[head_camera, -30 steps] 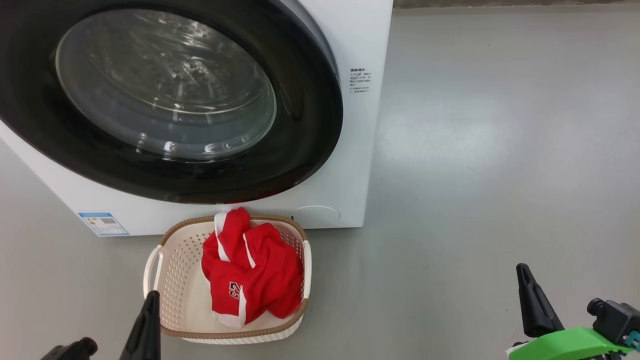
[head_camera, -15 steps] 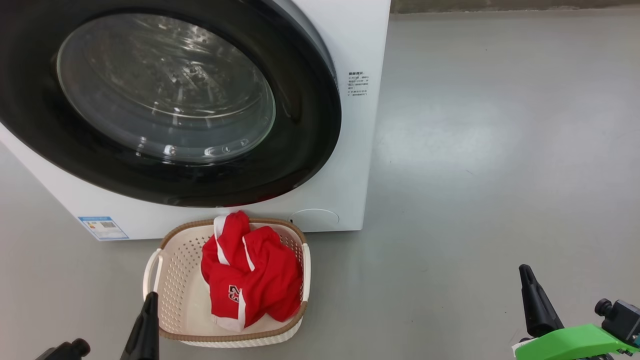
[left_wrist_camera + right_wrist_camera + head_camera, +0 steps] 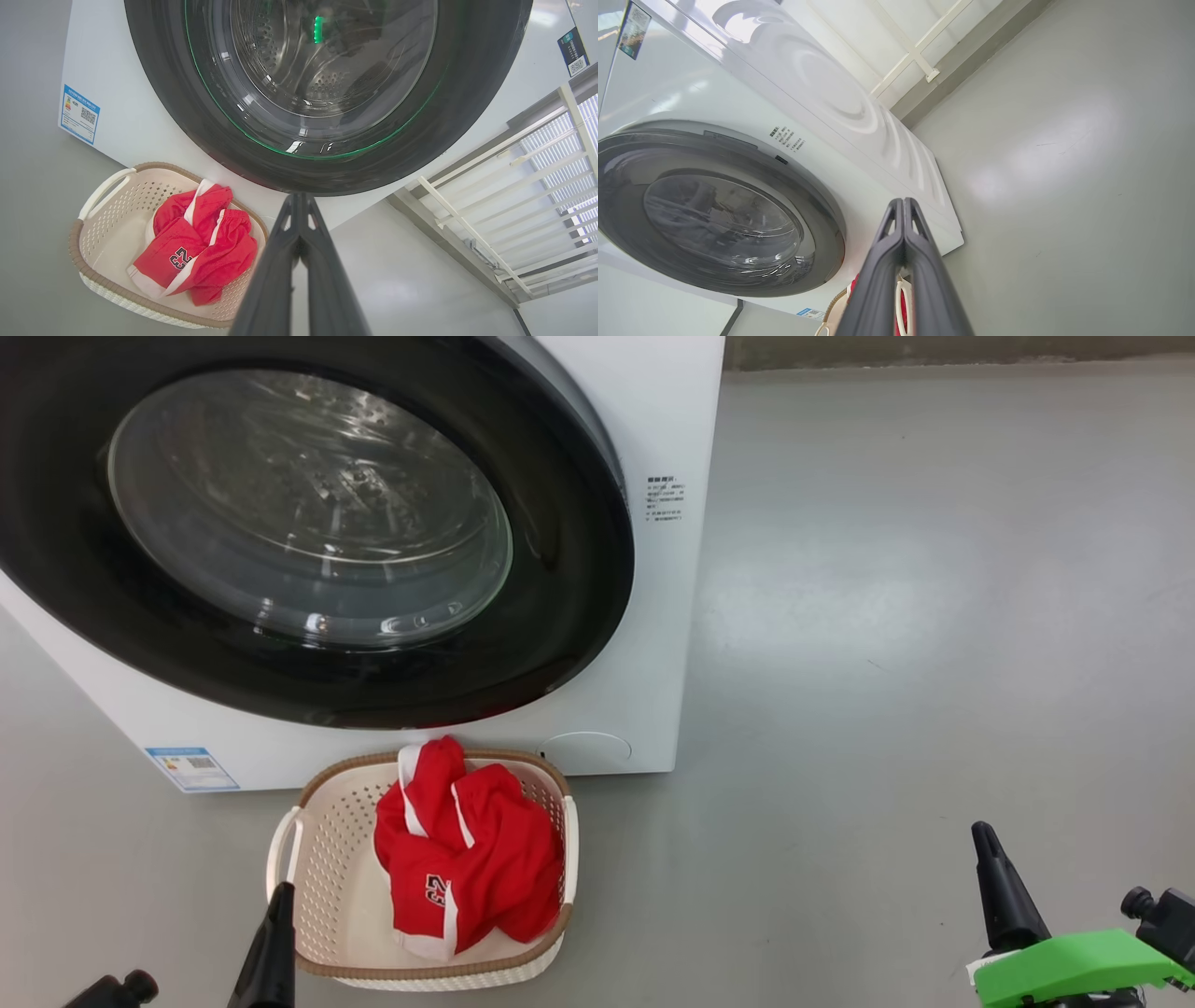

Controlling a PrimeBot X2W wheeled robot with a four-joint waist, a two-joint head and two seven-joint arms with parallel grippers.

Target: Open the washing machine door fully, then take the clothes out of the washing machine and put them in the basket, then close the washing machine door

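The washing machine door (image 3: 308, 523) sits shut against the white washing machine (image 3: 667, 616), its black rim flush and the steel drum visible through the glass. On the floor in front stands the cream basket (image 3: 322, 859), holding the red clothes (image 3: 467, 859) with the number 23. My left gripper (image 3: 278, 896) is shut, raised in front of the basket and machine. My right gripper (image 3: 985, 835) is shut, far off to the right over bare floor. In the left wrist view the left gripper (image 3: 299, 198) points at the door (image 3: 327, 70), with the basket (image 3: 107, 233) and clothes (image 3: 196, 242) at the lower left. The right gripper (image 3: 902, 201) holds nothing.
Grey floor (image 3: 934, 616) spreads out right of the machine. A blue label (image 3: 191, 768) marks the machine's lower left front. A white railing (image 3: 514, 186) stands beyond the machine. A green part (image 3: 1074, 966) rides on my right wrist.
The head view has shifted a little, so the machine and basket sit slightly lower in the picture. Both grippers stay shut and raised; the door and clothes are unchanged.
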